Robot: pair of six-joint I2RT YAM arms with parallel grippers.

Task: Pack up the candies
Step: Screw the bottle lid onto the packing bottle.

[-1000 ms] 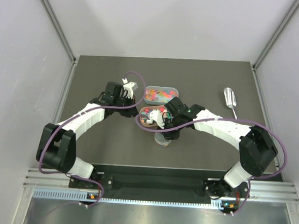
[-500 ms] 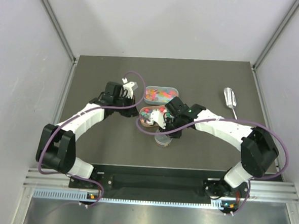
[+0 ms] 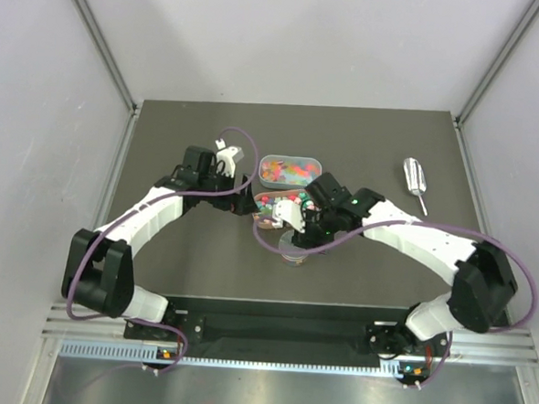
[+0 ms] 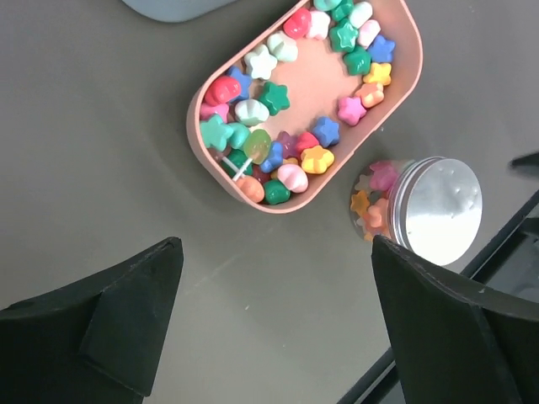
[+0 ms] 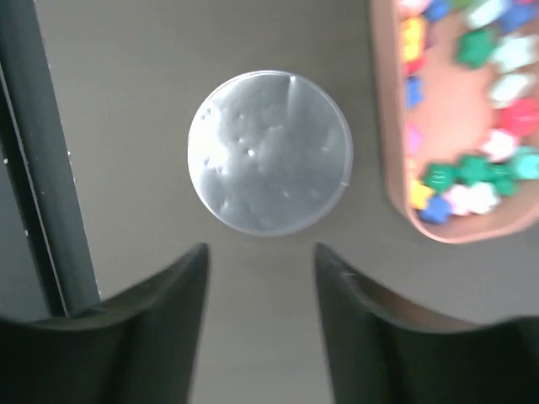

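- Both grippers had parted their jaws since a second earlier: the left gripper (image 4: 274,248) stood wide apart, the right gripper (image 5: 261,250) partly apart, and neither held anything.
- Loose candies (image 4: 269,151) lay in the pink tray (image 4: 307,80) just ahead of the left fingers; more showed inside the lidded jar (image 4: 438,210).
- The lidded jar stood just beyond the right fingertips, beside the tray.
- The metal scoop (image 3: 414,179) lay well to the right of the right gripper.
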